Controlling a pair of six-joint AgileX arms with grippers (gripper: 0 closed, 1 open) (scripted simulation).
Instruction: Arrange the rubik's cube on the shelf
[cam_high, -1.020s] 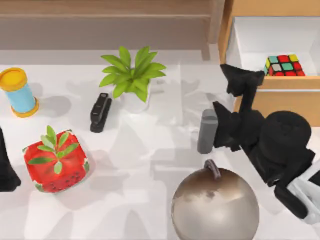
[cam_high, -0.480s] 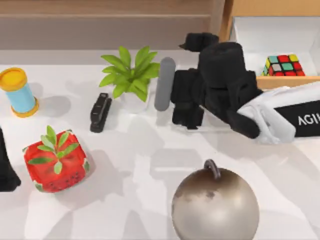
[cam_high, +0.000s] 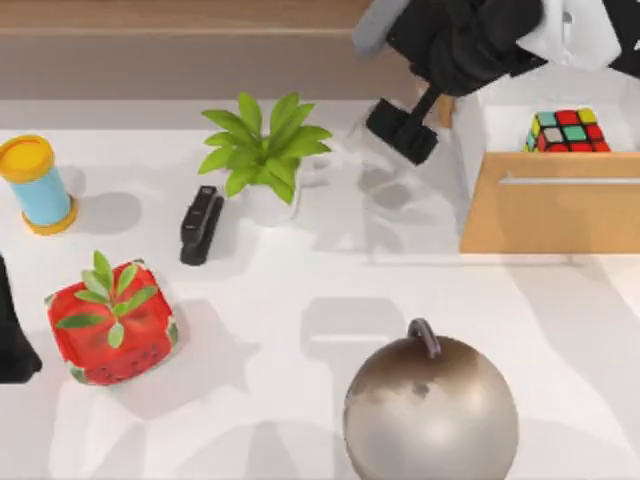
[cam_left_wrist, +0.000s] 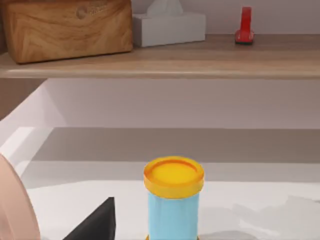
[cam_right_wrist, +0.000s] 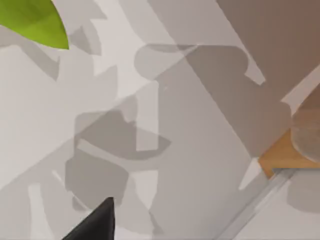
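Note:
The rubik's cube (cam_high: 567, 131) lies in the open white drawer (cam_high: 500, 120) of the orange-brown cabinet at the back right. The shelf (cam_high: 200, 32) runs along the back of the table. In the left wrist view its board (cam_left_wrist: 165, 66) carries a wooden box, a tissue box and a small red object. My right gripper (cam_high: 402, 132) hangs over the table just left of the drawer, a short way from the cube, with the arm reaching in from the back right. My left gripper (cam_high: 12, 345) is parked at the left edge.
A potted plant (cam_high: 262, 152) and a black stapler (cam_high: 200, 224) stand left of the right gripper. A blue can with a yellow lid (cam_high: 35, 185) and a strawberry-patterned cube (cam_high: 112, 322) are at the left. A metal ball with a handle (cam_high: 430, 408) sits at the front.
My right arm has swung from the front right, past the plant, up to the back beside the drawer. The cube and the left arm have stayed put.

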